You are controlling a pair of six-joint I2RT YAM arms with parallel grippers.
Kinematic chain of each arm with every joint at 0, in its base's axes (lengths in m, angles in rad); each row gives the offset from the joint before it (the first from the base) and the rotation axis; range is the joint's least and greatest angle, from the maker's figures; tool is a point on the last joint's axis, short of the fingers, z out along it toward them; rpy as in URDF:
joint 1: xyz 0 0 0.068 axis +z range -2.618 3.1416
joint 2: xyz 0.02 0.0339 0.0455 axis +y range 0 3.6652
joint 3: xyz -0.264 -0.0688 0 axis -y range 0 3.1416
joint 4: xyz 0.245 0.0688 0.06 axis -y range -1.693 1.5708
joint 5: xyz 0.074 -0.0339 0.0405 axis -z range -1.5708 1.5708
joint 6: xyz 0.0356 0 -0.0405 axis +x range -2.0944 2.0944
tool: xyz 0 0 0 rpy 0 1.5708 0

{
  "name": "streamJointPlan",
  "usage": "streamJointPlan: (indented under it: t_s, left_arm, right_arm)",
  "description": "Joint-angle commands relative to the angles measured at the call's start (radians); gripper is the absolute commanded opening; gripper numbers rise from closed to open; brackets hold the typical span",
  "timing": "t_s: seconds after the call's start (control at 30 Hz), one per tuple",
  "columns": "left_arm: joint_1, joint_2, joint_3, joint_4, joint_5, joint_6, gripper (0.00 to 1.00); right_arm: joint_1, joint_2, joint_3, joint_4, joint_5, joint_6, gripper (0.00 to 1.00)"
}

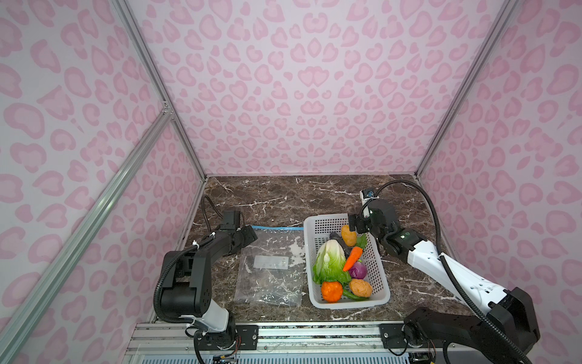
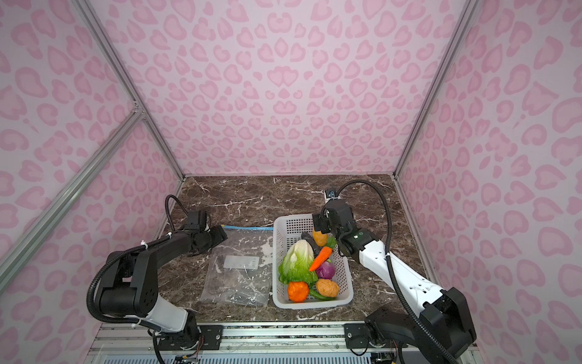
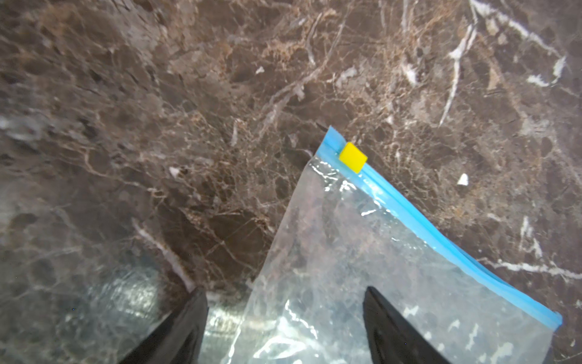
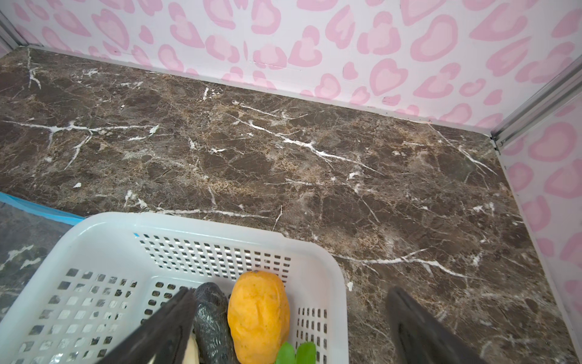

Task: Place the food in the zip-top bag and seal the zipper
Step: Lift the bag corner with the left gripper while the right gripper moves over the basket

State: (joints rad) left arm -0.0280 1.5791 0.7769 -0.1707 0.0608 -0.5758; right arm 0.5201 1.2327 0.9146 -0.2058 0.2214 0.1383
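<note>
Over the zip-top bag [image 3: 378,252] edge, left pincer [image 3: 285,290] (jaws apart) hovers

- left arm [image 1: 201,258]: black links and joints, white shell [image 1: 217,315] at the base end.
- White zip ties [image 1: 196,244] strap a black ribbed hose [image 1: 156,293] to it.
- right arm [image 1: 441,268]: white tapered shells, black joints, small green lights [image 1: 406,234] by the wrist, same ribbed hose.
- left gripper [image 3: 285,291]: black wedge fingers [image 3: 176,334], matte.
- Black base plates [image 1: 247,335], silver screws.
</note>
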Motion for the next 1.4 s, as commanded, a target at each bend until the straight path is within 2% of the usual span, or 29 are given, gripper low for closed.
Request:
streamJointPlan:
  t_s: [0.0,0.13,0.23,0.27,0.3,0.47,0.63,0.87,1.07,1.2,1.37]
  left_arm:
    - [0.001,0.028,0.019,-0.015,0.018,0.002,0.71]
    - [0.0,0.045,0.026,-0.016,0.023,0.011,0.47]
    - [-0.001,0.045,0.025,-0.014,0.035,0.016,0.19]
    - [-0.001,0.043,0.027,-0.016,0.034,0.017,0.07]
    - [-0.001,0.039,0.028,-0.021,0.031,0.018,0.03]
    - [-0.001,-0.035,0.056,-0.062,-0.02,0.043,0.03]
    - [-0.001,-0.153,0.153,-0.14,-0.081,0.099,0.03]
    - [-0.028,-0.261,0.297,-0.15,-0.059,0.097,0.03]
    - [-0.179,-0.293,0.44,-0.104,-0.088,0.137,0.03]
    - [-0.314,-0.298,0.519,-0.086,-0.139,0.221,0.03]
    - [-0.462,-0.298,0.548,-0.061,-0.116,0.317,0.03]
  right_arm:
    - [0.009,-0.004,0.003,-0.013,0.034,-0.014,0.96]
    - [0.018,-0.004,0.005,-0.026,0.037,-0.019,0.95]
    - [0.029,-0.006,0.014,-0.032,0.031,-0.018,0.94]
    - [0.032,-0.006,0.017,-0.033,0.031,-0.017,0.94]
    - [0.036,-0.006,0.022,-0.035,0.032,-0.017,0.94]
    - [0.062,-0.008,0.047,-0.044,0.027,-0.014,0.94]
    - [0.087,-0.009,0.057,-0.017,0.006,0.003,0.93]
    - [0.102,0.012,0.065,0.053,-0.095,0.097,0.89]
    - [0.103,0.03,0.094,0.057,-0.138,0.167,0.88]
    - [0.101,0.013,0.092,0.046,-0.117,0.194,0.87]
    - [0.078,-0.038,0.046,0.061,-0.11,0.248,0.86]
